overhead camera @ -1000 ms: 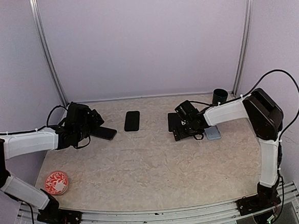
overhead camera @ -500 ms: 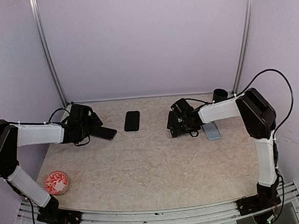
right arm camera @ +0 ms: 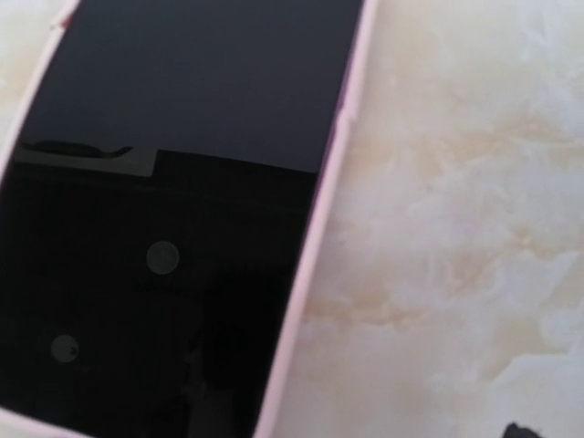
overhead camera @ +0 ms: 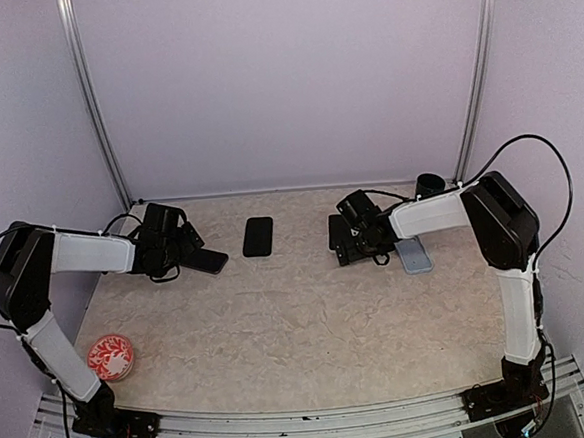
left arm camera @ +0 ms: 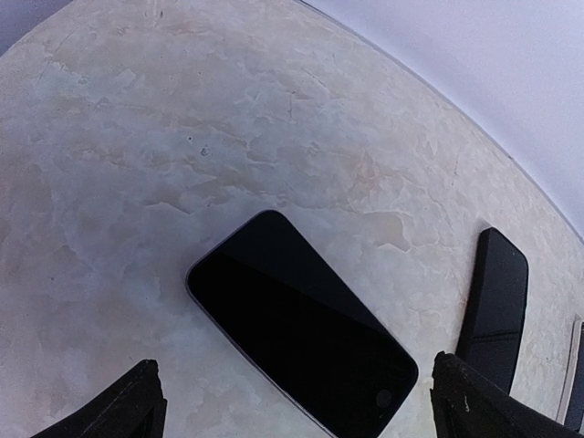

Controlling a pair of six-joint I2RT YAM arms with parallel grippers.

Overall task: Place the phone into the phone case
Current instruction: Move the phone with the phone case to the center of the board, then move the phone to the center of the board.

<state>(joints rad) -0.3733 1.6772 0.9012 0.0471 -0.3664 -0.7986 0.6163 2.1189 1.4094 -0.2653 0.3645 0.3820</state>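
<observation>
A black phone [left arm camera: 301, 351] lies screen up on the marble table, its home button at the near right. My left gripper [left arm camera: 306, 406] is open, its fingertips wide on either side of the phone's near end without touching it. In the top view the left gripper [overhead camera: 186, 252] sits just left of this phone [overhead camera: 209, 261]. A black slab [overhead camera: 258, 235], phone or case, lies mid-table. My right gripper [overhead camera: 352, 241] hovers open, low over a dark slab with a pale pink rim [right arm camera: 173, 210]. Only one fingertip [right arm camera: 524, 430] shows there. A grey-blue phone case [overhead camera: 415, 256] lies just right of it.
A black cup [overhead camera: 430, 184] stands at the back right corner. A red patterned dish [overhead camera: 111, 356] sits near the front left edge. The walls close in at the back and on both sides.
The left arm has swung its elbow back and right, with the gripper still beside the phone. The right gripper has shifted slightly back, uncovering more of the grey-blue case. Nothing was grasped.
</observation>
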